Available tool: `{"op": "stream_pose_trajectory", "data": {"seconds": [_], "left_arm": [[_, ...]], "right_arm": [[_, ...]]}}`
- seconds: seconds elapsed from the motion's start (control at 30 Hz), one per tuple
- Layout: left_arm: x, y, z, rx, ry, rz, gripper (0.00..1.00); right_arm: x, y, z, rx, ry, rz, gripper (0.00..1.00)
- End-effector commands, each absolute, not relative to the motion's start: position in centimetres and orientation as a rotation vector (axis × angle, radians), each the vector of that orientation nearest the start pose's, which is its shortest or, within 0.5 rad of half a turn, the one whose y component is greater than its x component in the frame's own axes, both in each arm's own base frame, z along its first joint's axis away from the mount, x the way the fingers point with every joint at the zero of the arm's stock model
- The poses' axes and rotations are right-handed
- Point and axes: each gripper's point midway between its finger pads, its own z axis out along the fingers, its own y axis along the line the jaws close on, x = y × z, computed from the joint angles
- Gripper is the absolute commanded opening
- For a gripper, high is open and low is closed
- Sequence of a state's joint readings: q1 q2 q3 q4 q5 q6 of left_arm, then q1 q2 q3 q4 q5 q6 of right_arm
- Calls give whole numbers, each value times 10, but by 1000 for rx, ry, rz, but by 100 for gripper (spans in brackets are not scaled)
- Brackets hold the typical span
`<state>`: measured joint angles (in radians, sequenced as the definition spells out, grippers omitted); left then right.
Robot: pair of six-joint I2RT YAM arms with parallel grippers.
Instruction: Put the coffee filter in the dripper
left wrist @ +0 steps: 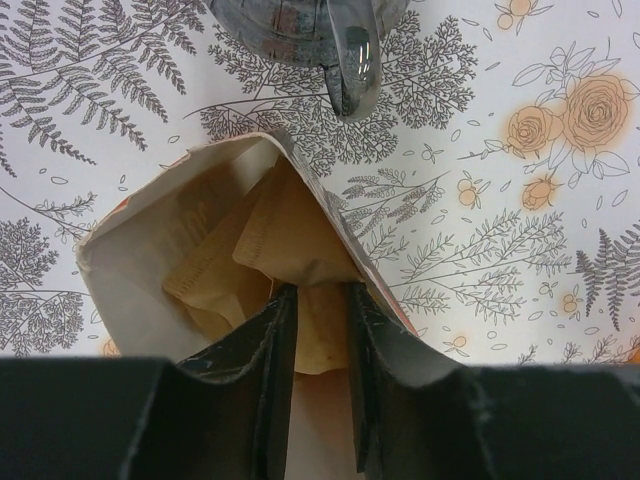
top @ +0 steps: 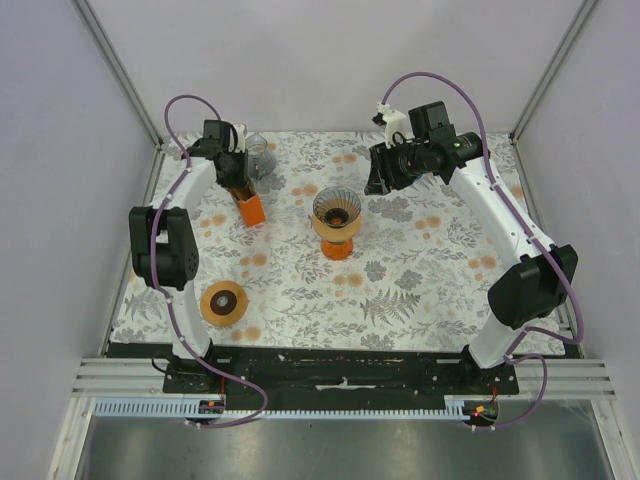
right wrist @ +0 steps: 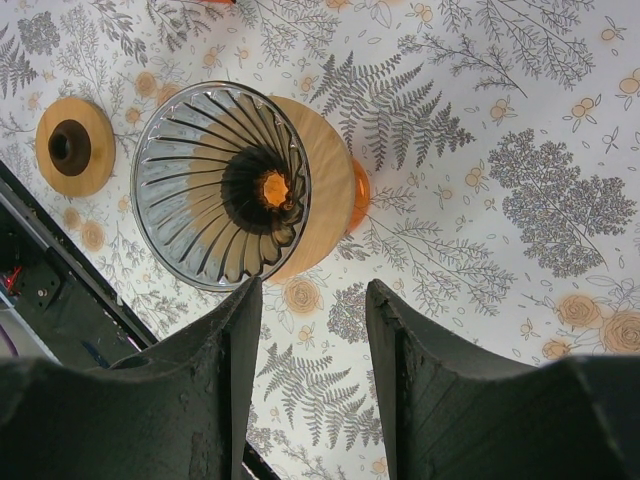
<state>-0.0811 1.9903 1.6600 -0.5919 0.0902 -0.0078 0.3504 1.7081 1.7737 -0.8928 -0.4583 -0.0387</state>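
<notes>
Left gripper (left wrist: 318, 292) nose-down in the open mouth of the filter pack (left wrist: 130, 250); jaws parted by a narrow gap, tan coffee filter (left wrist: 290, 235) showing in that gap and beyond it, still inside the pack; cannot tell whether the fingers press the paper; pack walls close on both sides of the fingers.

Pack near the far left edge of the flowered cloth (top: 420, 290), glass jug (left wrist: 350, 50) just beyond it; bare cloth between pack and dripper (top: 337, 212).

Dripper upright mid-table, ribbed glass cone on a wooden collar and orange foot, rim clear all round; right gripper (right wrist: 312, 290) above and just to its side, jaws about half open, holding nothing.

Wooden disc (top: 224, 302) near the front left, well apart from the dripper; metal rail (top: 340, 380) along the near edge.
</notes>
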Motion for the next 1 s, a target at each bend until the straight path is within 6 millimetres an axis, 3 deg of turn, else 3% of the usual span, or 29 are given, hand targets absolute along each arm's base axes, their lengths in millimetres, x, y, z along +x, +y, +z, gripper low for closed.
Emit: {"op": "stream_pose_trajectory", "data": {"seconds": [0.0, 0.13, 0.2, 0.5, 0.63, 0.93, 0.97], "left_arm": [[513, -58, 118, 56, 2431, -151, 28], [516, -55, 118, 46, 2424, -135, 7], [517, -55, 124, 48, 2411, -130, 2], [513, -43, 174, 60, 2306, -112, 2], [509, -40, 187, 69, 2284, -115, 2], [513, -36, 179, 133, 2307, -86, 2], [514, -36, 178, 137, 2312, -84, 9]], "right_arm": [[367, 218, 263, -701, 2260, 714, 53], [365, 218, 261, -705, 2265, 717, 53], [364, 218, 261, -705, 2265, 717, 53], [364, 217, 262, -704, 2263, 717, 53], [364, 217, 262, -704, 2261, 717, 53], [363, 218, 263, -710, 2257, 718, 53], [362, 218, 263, -711, 2257, 722, 53]]}}
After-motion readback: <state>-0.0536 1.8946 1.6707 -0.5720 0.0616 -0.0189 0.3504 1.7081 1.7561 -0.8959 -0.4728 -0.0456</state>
